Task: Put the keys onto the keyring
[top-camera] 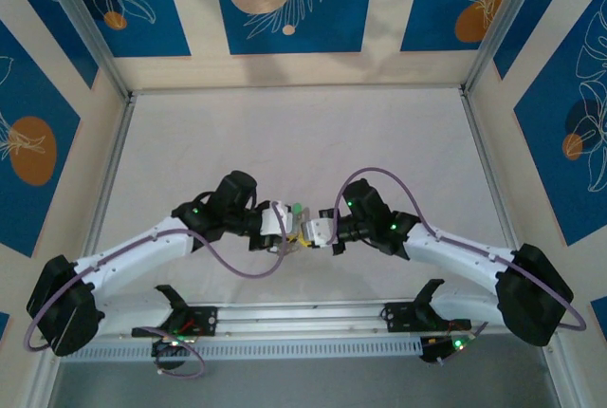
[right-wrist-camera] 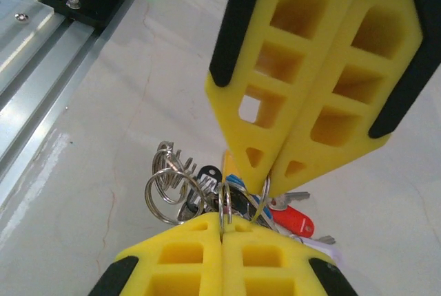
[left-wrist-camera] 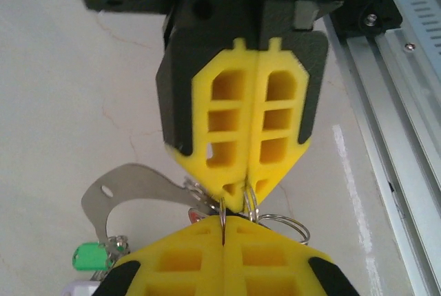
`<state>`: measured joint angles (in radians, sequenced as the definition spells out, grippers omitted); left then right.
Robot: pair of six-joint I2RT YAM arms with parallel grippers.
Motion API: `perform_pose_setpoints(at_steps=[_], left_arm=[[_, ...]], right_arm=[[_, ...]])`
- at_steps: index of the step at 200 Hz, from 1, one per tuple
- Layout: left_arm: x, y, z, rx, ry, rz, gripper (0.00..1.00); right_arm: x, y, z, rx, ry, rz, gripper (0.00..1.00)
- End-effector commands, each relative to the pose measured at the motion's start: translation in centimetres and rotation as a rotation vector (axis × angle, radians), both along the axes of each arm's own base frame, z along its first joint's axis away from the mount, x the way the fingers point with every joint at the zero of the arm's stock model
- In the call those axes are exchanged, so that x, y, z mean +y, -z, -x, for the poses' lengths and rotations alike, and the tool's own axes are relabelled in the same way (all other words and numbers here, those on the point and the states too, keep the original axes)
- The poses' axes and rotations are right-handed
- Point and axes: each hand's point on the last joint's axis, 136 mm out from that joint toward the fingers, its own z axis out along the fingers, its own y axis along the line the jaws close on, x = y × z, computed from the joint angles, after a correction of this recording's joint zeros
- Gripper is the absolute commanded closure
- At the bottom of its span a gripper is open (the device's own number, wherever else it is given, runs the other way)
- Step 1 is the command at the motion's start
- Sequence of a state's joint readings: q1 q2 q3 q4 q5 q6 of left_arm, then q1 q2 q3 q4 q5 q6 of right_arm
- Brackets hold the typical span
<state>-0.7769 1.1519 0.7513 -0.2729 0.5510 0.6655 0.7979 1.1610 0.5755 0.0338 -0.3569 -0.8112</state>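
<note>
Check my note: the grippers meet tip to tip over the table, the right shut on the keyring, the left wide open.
The left gripper is not wide open: the left wrist view shows its jaws pressed together on the keyring. The rest holds: tips meeting over the table, the right gripper shut on the keyring.

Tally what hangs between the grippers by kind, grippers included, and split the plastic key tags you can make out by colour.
grippers: 2, left gripper and right gripper
keyring: 1
green tag: 1
red tag: 1
blue tag: 1
white tag: 1
orange-yellow tag: 1
metal bottle opener: 1
keys: at least 2
total: at least 11
</note>
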Motion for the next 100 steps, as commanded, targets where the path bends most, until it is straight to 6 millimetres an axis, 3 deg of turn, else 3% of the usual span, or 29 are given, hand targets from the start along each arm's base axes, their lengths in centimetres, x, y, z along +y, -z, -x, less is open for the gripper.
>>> perform_pose_setpoints(at_steps=[1, 100], left_arm=[[-0.6, -1.3, 1.4, -0.065, 0.097, 0.051, 1.0], [-0.8, 0.2, 2.0, -0.109, 0.161, -0.041, 1.0]], right_arm=[[0.7, -1.4, 0.5, 0.044, -0.04, -0.043, 1.0], [0.5, -1.7, 0.6, 0.088, -0.046, -0.024, 1.0]])
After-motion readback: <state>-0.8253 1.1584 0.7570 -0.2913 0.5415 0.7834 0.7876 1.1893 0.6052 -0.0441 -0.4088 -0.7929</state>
